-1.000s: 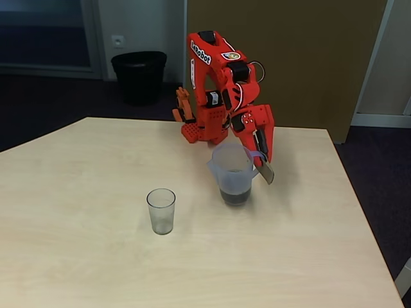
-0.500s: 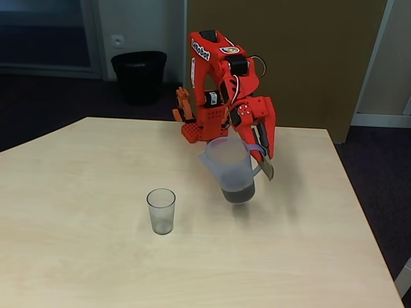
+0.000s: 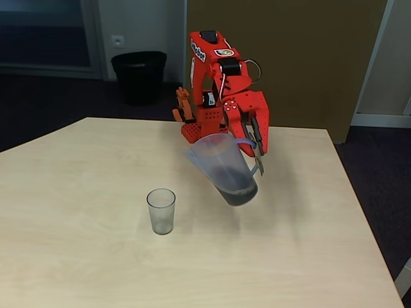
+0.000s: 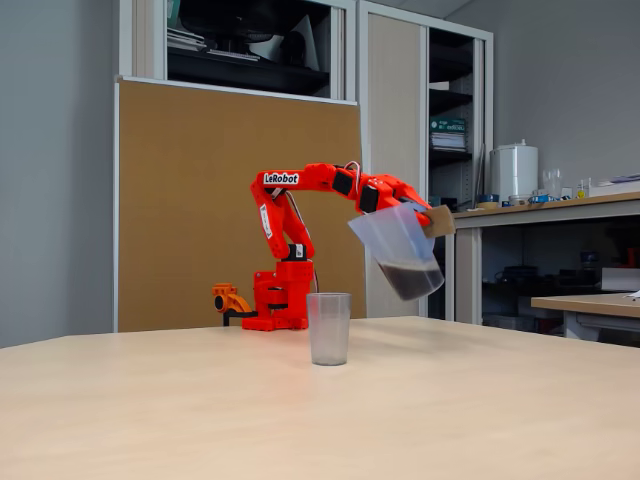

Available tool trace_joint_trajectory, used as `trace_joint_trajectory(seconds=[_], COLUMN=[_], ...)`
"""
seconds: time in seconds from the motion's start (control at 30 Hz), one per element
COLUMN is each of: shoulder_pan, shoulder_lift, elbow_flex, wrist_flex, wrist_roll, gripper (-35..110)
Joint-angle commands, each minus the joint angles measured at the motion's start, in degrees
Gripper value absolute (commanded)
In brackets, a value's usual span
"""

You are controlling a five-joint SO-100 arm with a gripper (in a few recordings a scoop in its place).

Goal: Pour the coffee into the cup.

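A translucent bluish jug (image 3: 223,168) (image 4: 397,248) hangs in the air above the table, tilted with its spout toward the cup. Dark coffee (image 3: 236,190) (image 4: 410,278) lies in its bottom. My red gripper (image 3: 255,154) (image 4: 428,218) is shut on the jug's handle with its cardboard tab, on the jug's right side in both fixed views. The small clear cup (image 3: 161,211) (image 4: 328,328) stands upright on the table, left of and below the jug, with no coffee visible in it.
The light wooden table (image 3: 96,256) stretches wide around the cup. My arm's red base (image 3: 199,128) (image 4: 280,300) sits at the table's far edge. A black bin (image 3: 139,76) stands on the floor behind the table.
The jug has risen off the table and moved left toward the cup, tilting from upright to leaning spout-first. The cup has not moved.
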Motion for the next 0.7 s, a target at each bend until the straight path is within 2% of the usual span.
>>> trace_joint_trajectory(seconds=[0.0, 0.4, 0.67], shoulder_pan=[0.53, 3.43, 5.19], shoulder_lift=[-0.79, -11.43, -14.68], elbow_flex=[-0.62, -4.66, -6.24], wrist_flex=[-4.75, -17.05, -21.62], wrist_roll=[2.55, 4.57, 5.54], gripper=[0, 0, 0])
